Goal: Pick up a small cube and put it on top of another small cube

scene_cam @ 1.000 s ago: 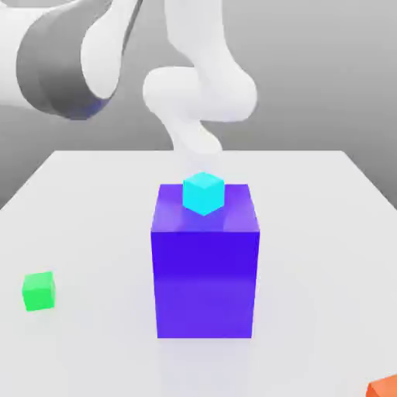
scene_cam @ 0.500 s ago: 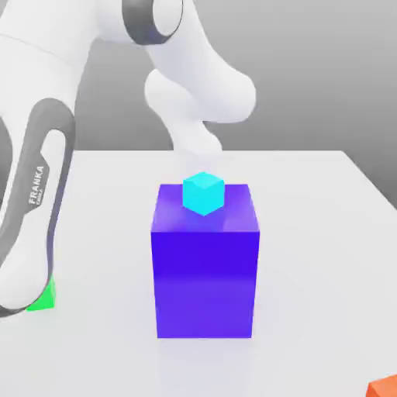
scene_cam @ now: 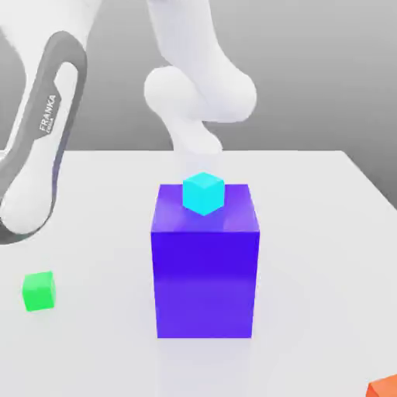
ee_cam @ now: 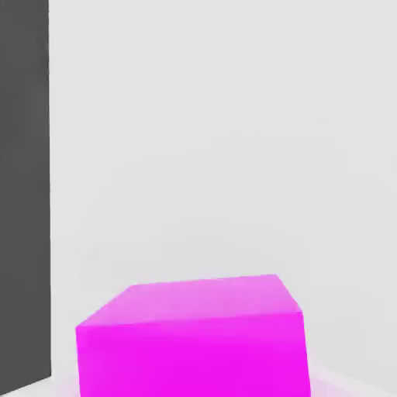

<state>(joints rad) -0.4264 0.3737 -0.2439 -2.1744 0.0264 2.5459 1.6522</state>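
Jaws shut, though whether they have hold of the magenta cube [ee_cam: 194,357], seen in the hand view, I cannot tell. In the exterior view, the white arm [scene_cam: 58,101] reaches down at upper left. A small green cube [scene_cam: 39,291] sits on the pale table [scene_cam: 310,271] at lower left, a small cyan cube [scene_cam: 203,194] rests atop the big blue block [scene_cam: 205,279] at centre, and an orange cube [scene_cam: 384,388] is partly visible at lower right.

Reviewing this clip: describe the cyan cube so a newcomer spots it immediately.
Find the big blue block standing on the white table in the exterior view. The small cyan cube sits on its top. Unlike the green cube, it is raised off the table.
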